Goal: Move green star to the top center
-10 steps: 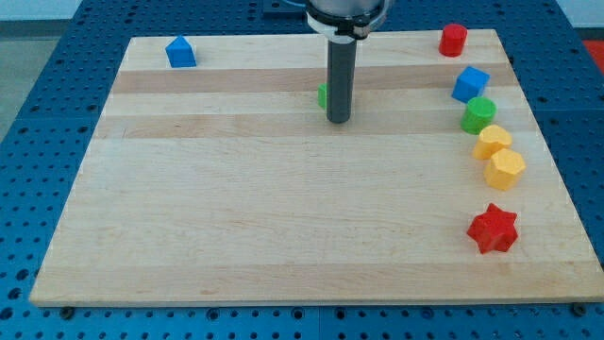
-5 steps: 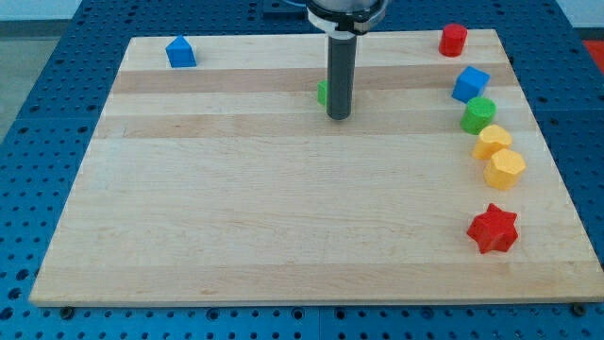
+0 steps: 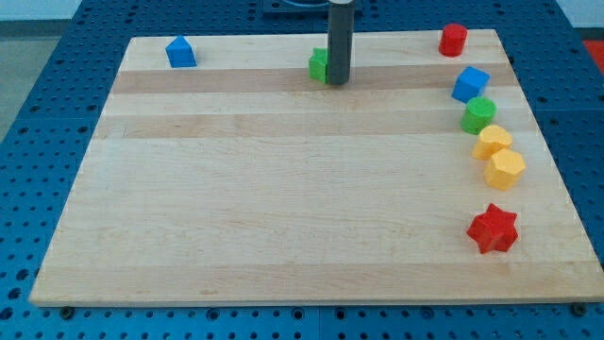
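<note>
The tip, a bare rod with no fingers, presses the green star off-centre near the table top edge, risking slip-past or overshoot.

Green star, dark tip

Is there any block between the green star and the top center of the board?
No. The green star is already near the top center, my tip right beside it on the view's right. No other block stands nearby.
</note>
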